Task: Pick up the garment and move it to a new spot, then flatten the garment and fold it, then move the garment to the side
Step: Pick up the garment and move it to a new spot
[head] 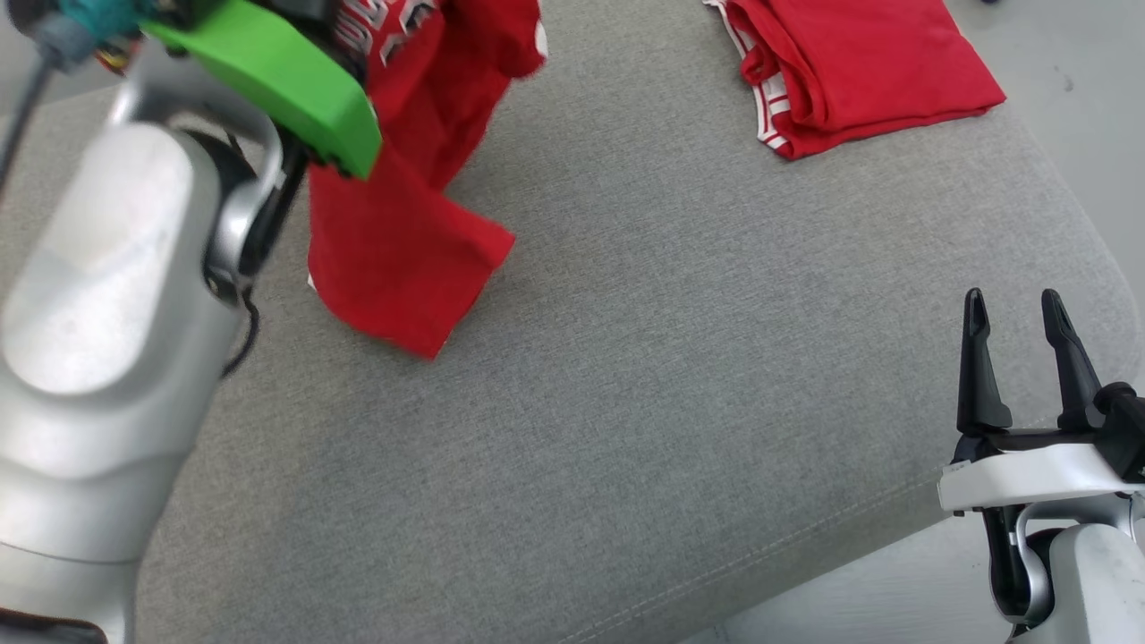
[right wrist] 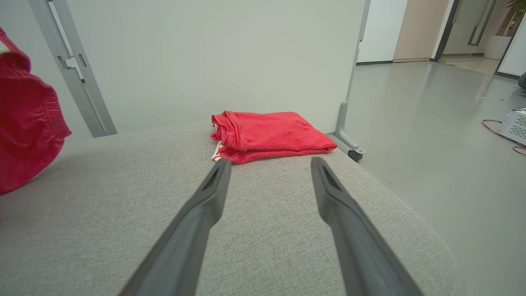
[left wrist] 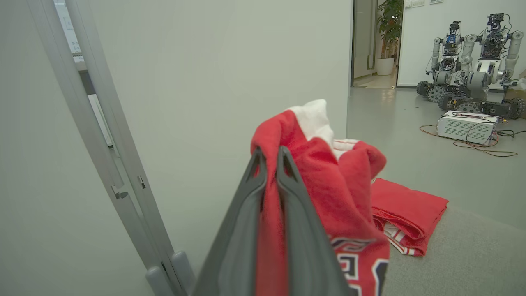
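Observation:
A red garment (head: 402,233) with white and dark lettering hangs above the grey cushion (head: 671,358) at the upper left, its lower edge brushing the fabric. My left gripper (left wrist: 269,154) is shut on the garment (left wrist: 328,193), pinching a bunch of red cloth with a white collar part above the fingertips. My left arm with its green wrist part (head: 286,80) is in the head view, but the grip is out of frame past the top edge. The same garment (right wrist: 24,123) hangs at the left edge of the right wrist view. My right gripper (head: 1015,309) stands open at the lower right, near the cushion's front edge, holding nothing.
A second red garment (head: 850,72), folded, lies at the cushion's far right corner (right wrist: 271,135) (left wrist: 407,213). A pale wall panel with a metal frame (right wrist: 70,61) stands behind the cushion. Other robots (left wrist: 468,61) and a box with cables (left wrist: 466,127) are on the floor beyond.

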